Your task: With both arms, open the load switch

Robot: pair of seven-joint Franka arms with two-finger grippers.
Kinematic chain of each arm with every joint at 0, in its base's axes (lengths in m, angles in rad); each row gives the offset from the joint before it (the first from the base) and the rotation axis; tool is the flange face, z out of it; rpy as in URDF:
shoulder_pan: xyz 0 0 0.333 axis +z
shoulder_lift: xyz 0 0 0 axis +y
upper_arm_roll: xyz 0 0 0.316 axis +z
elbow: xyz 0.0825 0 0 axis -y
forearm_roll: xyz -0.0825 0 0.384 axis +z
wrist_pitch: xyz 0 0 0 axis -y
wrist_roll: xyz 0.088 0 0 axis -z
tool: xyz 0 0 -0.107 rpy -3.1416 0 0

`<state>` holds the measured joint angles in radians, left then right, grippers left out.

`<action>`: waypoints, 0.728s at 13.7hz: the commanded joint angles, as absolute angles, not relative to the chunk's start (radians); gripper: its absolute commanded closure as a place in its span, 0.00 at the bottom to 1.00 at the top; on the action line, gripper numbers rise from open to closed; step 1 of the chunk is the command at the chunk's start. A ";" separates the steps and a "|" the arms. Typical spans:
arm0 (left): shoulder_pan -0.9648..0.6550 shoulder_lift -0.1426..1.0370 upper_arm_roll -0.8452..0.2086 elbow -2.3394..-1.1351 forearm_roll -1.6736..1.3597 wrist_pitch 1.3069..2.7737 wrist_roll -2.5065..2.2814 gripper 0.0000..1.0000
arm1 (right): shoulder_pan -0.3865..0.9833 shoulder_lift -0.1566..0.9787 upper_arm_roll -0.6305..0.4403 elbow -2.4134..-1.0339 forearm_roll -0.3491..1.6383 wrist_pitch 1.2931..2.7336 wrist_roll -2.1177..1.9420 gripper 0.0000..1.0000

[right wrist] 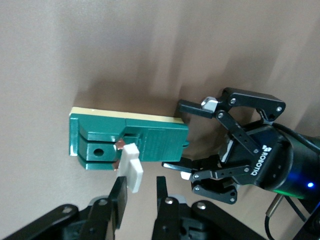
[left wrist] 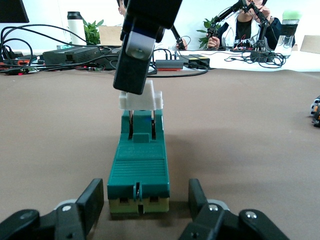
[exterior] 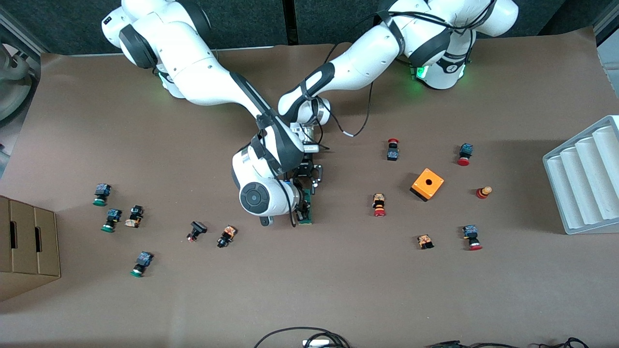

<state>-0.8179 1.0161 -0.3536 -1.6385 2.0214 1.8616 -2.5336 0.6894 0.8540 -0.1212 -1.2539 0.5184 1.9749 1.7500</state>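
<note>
While both arms crowd over the middle of the table, the load switch (exterior: pixel 306 207) lies flat on it, well apart from the orange cube (exterior: pixel 427 183), toward the right arm's end and a touch nearer the front camera. The left gripper (left wrist: pixel 147 200) sits low at the switch's plain end, its pincer mostly open with one finger on each side of the green body. The right gripper (right wrist: pixel 140 192) is at the far end from it, pinched shut on the white block (right wrist: pixel 131 167), which stands tilted up from the body.

What worries me is the left gripper. It only straddles the very end of the body without gripping it, so I'd guess a firm pull on the block could drag or lift the whole switch instead of opening it. The block is small too, and a skewed pull might let it slip out of the right fingers.
</note>
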 commanded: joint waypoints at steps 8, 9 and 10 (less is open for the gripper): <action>-0.833 1.048 -0.345 -1.617 2.026 1.850 -2.551 0.24 | 0.710 0.816 -0.120 -1.331 0.476 1.994 1.736 0.70; -0.833 1.048 -0.345 -1.617 2.026 1.850 -2.549 0.24 | 0.712 0.816 -0.120 -1.336 0.476 2.000 1.736 0.70; -0.833 1.048 -0.345 -1.617 2.026 1.850 -2.549 0.24 | 0.712 0.816 -0.120 -1.341 0.474 2.006 1.735 0.70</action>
